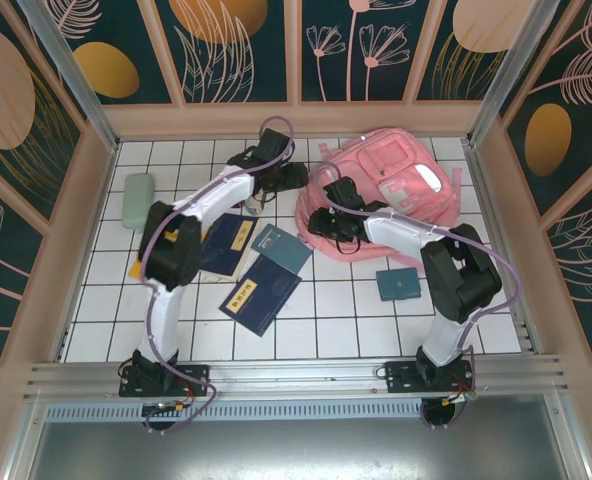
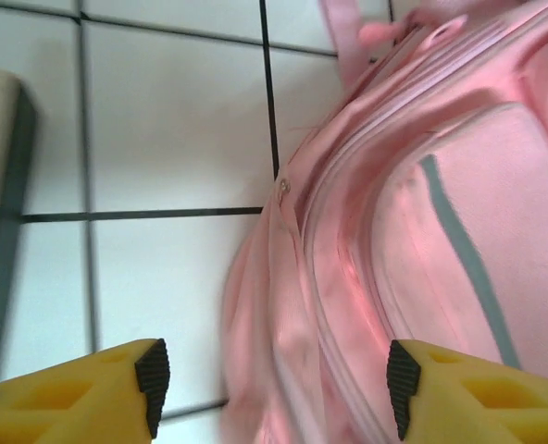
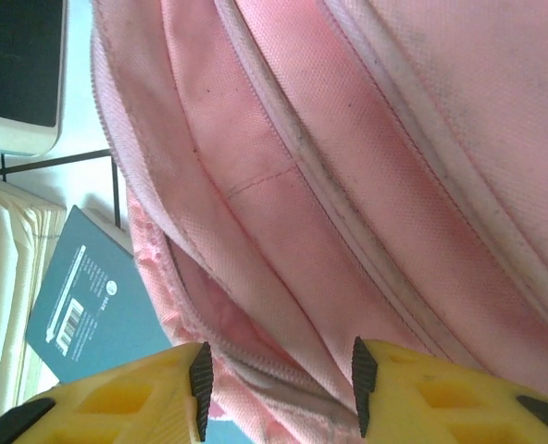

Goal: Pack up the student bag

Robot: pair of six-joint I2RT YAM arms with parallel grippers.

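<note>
**Item: the student bag (image 1: pixel 396 190).** A large pink fabric backpack lying flat at the upper right of the white tiled table (image 1: pixel 356 320), close to the back wall. Its front pocket and pale stripe face up.

**Contents of the bag.** The right wrist view shows a narrow slit along the zip edge with only pink lining inside. No packed article can be made out, and the deeper interior is hidden.

**Loose stock on the table, outside the bag.**
- Upper navy book (image 1: pixel 226 245), centre left, partly under the left arm.
- Lower navy book (image 1: pixel 261 292), with a yellow label, just below it.
- Teal book (image 1: pixel 281 248), touching the navy pair and near the bag's lower left edge.
- Small teal book (image 1: pixel 399 284), just below the bag.
- Pale green case (image 1: pixel 136 200), far left, well apart from the bag.

**Tools.**
- Left gripper (image 2: pixel 274 388): released, jaws wide. One pad is over bare tile and the other over the bag's side seam, and nothing is held.
- Right gripper (image 3: pixel 280 387): jaws straddle the lip of the bag's opening. Whether they pinch the fabric cannot be told.

**Progress (judgement).** Early. Both arms are working the bag's left edge, apparently to open its mouth, and every listed article remains to be loaded.
</note>
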